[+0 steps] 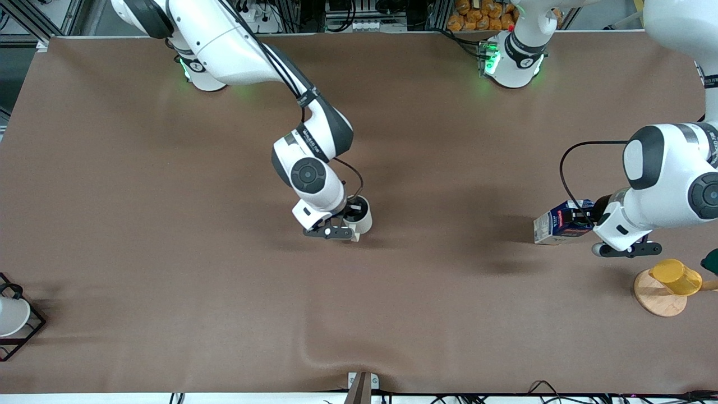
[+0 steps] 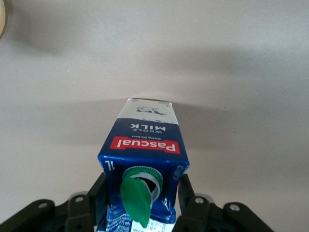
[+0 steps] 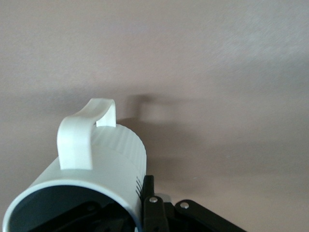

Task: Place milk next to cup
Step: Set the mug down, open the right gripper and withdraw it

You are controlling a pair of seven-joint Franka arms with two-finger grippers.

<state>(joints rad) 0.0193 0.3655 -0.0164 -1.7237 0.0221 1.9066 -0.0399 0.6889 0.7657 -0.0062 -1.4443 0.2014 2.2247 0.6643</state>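
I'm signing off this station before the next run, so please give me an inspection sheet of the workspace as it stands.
Surface: brown table cover, a wrinkle at the edge nearest the front camera.
Job's things: milk standing between the left gripper's open fingers; cup held at its rim by the right gripper, mid-table.
Clutter: yellow cup on a round wooden board; white cup in a black wire rack.
Grippers: left part open around milk; right shut on cup.
Cables: black cable looping at the left wrist.
Surroundings: orange items past the table.
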